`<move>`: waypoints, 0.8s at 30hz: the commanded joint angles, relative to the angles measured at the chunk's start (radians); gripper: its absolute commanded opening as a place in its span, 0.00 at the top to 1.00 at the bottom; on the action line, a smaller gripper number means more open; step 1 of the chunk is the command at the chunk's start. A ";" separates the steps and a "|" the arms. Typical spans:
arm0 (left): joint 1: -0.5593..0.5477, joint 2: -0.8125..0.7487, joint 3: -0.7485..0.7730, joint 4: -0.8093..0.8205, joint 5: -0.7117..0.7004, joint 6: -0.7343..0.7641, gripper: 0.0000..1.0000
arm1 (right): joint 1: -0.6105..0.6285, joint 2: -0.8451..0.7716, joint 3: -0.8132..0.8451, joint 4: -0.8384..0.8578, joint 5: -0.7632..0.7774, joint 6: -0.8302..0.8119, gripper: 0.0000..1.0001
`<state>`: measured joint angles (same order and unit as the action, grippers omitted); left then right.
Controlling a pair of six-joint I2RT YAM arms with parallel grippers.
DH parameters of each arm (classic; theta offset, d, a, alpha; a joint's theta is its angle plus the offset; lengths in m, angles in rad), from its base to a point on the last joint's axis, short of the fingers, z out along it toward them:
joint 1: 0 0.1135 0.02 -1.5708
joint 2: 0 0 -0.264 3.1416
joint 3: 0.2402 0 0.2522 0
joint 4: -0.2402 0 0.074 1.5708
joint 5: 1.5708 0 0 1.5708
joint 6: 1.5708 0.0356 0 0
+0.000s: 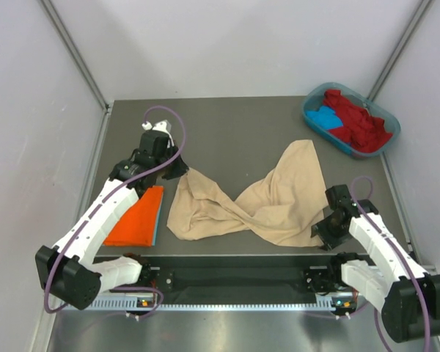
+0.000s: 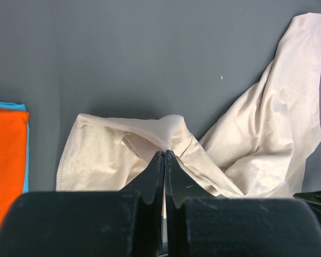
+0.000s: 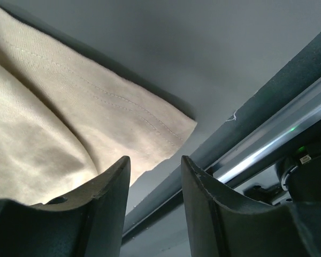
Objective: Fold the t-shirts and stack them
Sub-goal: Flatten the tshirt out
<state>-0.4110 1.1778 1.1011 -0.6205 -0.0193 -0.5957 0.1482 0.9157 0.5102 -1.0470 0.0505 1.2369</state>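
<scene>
A beige t-shirt (image 1: 268, 205) lies crumpled and twisted across the middle of the table. My left gripper (image 1: 177, 170) is at its far left corner and is shut on a raised fold of the cloth (image 2: 165, 152). My right gripper (image 1: 324, 233) hovers at the shirt's near right corner, open. In the right wrist view the hemmed corner (image 3: 166, 126) lies just beyond the tips, with nothing between the fingers (image 3: 115, 176). A folded orange t-shirt (image 1: 136, 216) rests on a blue one (image 2: 5, 105) at the left, under my left arm.
A teal tub (image 1: 385, 139) at the far right corner holds red t-shirts (image 1: 359, 117) and a blue one (image 1: 324, 117). The metal rail (image 3: 267, 144) along the table's near edge runs close by my right gripper. Grey walls enclose the sides.
</scene>
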 commanded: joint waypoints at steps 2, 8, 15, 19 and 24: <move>0.005 -0.029 0.003 0.048 -0.002 0.008 1.00 | -0.006 0.018 0.001 0.033 0.029 0.045 0.57; 0.005 -0.023 0.006 0.050 -0.010 0.010 1.00 | -0.006 0.018 -0.012 0.038 0.063 0.078 0.59; 0.005 -0.010 0.003 0.057 -0.011 0.007 1.00 | -0.006 0.054 -0.002 0.047 0.098 0.108 0.59; 0.005 -0.001 0.013 0.061 -0.011 0.007 1.00 | -0.006 0.051 -0.009 0.057 0.111 0.124 0.59; 0.005 -0.001 0.016 0.065 -0.011 0.007 1.00 | -0.006 0.080 -0.056 0.116 0.072 0.142 0.61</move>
<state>-0.4110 1.1786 1.1011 -0.6197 -0.0196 -0.5957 0.1478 0.9794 0.4889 -0.9783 0.1280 1.3476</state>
